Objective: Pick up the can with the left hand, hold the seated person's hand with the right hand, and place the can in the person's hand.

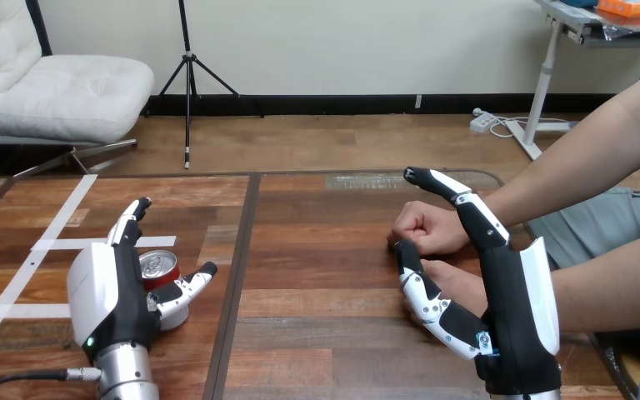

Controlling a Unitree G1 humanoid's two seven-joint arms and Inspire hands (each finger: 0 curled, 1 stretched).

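One can (pixel 157 265) stands upright on the desk (pixel 317 333), long axis vertical, silver top with its opening facing up, just left of the dark seam (pixel 246 242) in the desk. Its body is red below the silver rim. Most of that body is hidden behind the left hand (pixel 108 292), which is open: straight fingers rise on the can's far side from the seam, and the thumb (pixel 190 283) crosses its front. I cannot tell whether they touch. Right of the seam, the right hand (pixel 512 308) is open too, fingers bent across the wrist of the person's fist (pixel 429 227). Its thumb covers part of the person's lower hand (pixel 460 282).
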